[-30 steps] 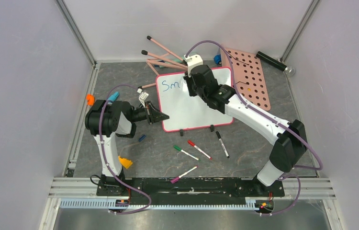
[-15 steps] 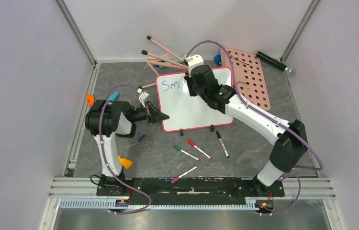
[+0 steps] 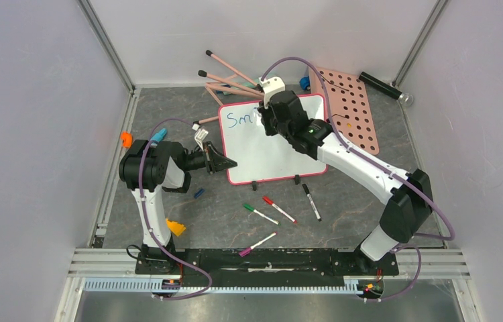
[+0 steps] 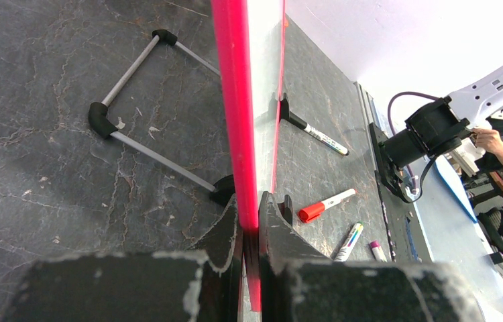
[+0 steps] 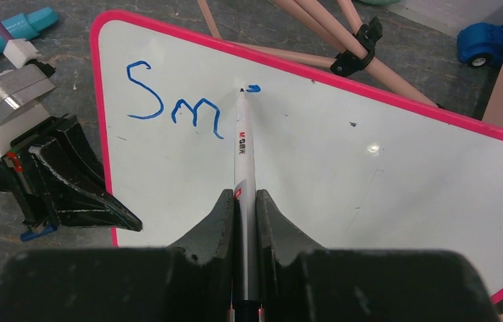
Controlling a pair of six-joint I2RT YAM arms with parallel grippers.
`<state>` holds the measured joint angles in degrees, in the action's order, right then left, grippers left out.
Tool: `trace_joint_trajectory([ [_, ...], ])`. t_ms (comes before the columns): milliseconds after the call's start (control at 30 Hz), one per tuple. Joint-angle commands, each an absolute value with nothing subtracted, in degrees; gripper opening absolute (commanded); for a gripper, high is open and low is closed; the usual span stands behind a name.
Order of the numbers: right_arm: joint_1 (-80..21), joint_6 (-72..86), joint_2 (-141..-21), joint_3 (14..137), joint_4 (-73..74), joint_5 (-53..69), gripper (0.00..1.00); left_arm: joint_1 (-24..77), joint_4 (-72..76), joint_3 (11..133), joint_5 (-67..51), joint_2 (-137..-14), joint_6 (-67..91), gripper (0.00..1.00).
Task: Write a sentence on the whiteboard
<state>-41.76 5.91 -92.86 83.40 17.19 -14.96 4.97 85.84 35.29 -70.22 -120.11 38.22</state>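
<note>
While the whiteboard [image 3: 262, 157] sat on the tabletop [image 3: 215, 215], its sentence [image 5: 175, 104] only "Sm" and a dot, the right claw [image 5: 244, 198] gripped the marker [image 5: 244, 161] and the left claw [image 4: 249, 221] clamped the rim [image 4: 235, 100]. Hard pressing might slip the board, skewing letters.

Whiteboard, rectangular, glossy white, pink-red rim [image 3: 269, 157]: 1.
Pink perforated pegboard [image 3: 353, 114]: 1.
Loose slim white pens on the grey table [image 3: 222, 215]: 4. These are the green-capped marker [image 3: 261, 215], red-capped marker [image 3: 280, 210], black-capped marker [image 3: 311, 202] and magenta-capped marker [image 3: 257, 243].
Silver-barrelled marker [image 5: 243, 147] held at the board: 1. Markers total: 5.
Blue handwritten letters [image 5: 147, 92]: 2, plus 1 short blue dash [image 5: 253, 88].
Black cylinder [image 3: 379, 85]: 1.
Pink black-tipped sticks [image 3: 232, 68]: number unclear.
</note>
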Motion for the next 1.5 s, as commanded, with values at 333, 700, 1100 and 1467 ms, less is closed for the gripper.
trace_joint_trajectory([
  [333, -41.49, 5.39, -87.28, 79.64, 13.81, -14.28, 0.0, 4.92, 89.21, 34.86, -65.99, -122.61, 23.53, 0.02],
  [700, -41.49, 5.51, -89.24, 80.23, 14.27, -15.29, 0.0, 4.94, 89.21, 34.84, -65.96, -122.64, 23.52, 0.02],
  [1100, -41.49, 5.14, -91.4, 82.0, 14.54, -16.32, 0.0, 5.05, 89.21, 34.78, -65.96, -122.55, 23.38, 0.02],
  [1467, -41.38, 5.07, -92.24, 82.53, 15.02, -16.54, 0.0, 5.01, 89.21, 34.72, -65.92, -122.56, 23.38, 0.02],
])
